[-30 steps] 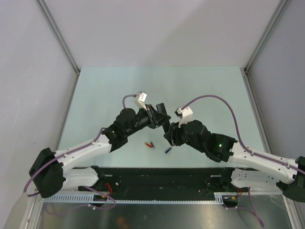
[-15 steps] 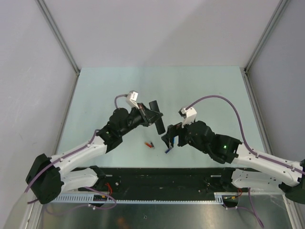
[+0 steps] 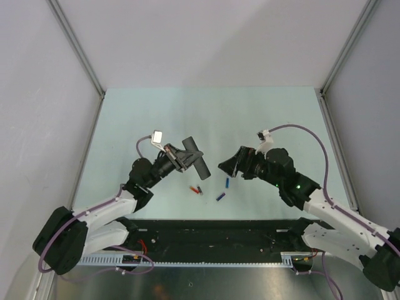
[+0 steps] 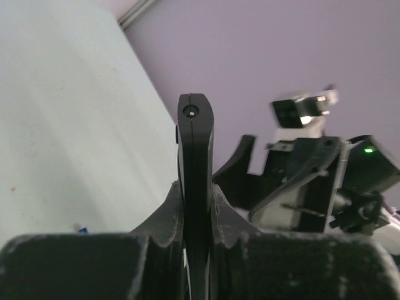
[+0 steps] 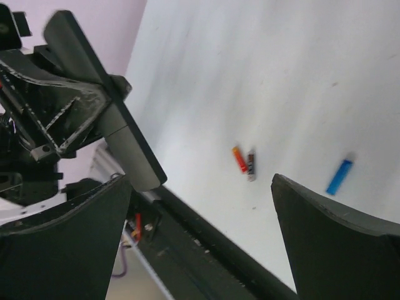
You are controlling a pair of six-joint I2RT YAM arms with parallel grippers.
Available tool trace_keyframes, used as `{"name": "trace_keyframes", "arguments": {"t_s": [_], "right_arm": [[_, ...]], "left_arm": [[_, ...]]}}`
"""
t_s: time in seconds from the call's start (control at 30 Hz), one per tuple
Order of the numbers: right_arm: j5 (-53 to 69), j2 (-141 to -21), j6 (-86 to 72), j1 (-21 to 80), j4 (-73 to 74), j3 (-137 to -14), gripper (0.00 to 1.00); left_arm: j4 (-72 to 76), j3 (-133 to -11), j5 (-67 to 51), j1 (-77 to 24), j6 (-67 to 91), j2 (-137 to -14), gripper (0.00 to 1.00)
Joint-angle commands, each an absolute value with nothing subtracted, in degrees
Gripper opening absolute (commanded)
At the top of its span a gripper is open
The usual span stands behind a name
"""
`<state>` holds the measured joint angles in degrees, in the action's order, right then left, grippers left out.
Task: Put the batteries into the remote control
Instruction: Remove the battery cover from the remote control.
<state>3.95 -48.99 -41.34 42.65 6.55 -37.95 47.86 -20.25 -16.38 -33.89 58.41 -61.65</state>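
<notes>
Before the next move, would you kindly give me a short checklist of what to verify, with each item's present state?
1. Grip on the remote control: ok, the left gripper is shut on its sides.
2. Opening of the right gripper: ok, jaws wide apart.
3. A battery in the right gripper: not ok, it is empty.
4. Batteries free to pick: ok, the red battery, the blue battery and the second blue battery lie loose on the table.
5. Battery compartment open and facing the right gripper: cannot tell.
</notes>
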Motion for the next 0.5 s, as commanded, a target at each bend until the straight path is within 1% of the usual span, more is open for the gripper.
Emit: {"name": "trace_keyframes", "arguments": {"t_s": [0.0,0.13,0.2,0.47], "right_arm": [[16.78,-53.15,-50.7,42.19,-8.95,-36.12,1.0],[20.73,-57.64,-55.97,43.24,-18.78,-35.95,1.0],[21.27,-59.06,-57.04,43.77,-21.17,-35.95,0.99],[21.53,-64.24,-59.5,44.83,-28.91,-36.03,0.93]], "left_arm": [[57.13,-18.99,-6.69,-39.18,52.05,-56.26,0.0],[57.13,-17.93,2.35,-43.15,47.91,-54.49,0.0],[57.04,-17.58,5.69,-44.29,46.5,-53.97,0.0],[54.58,-17.31,10.89,-45.53,45.0,-52.47,0.0]]}}
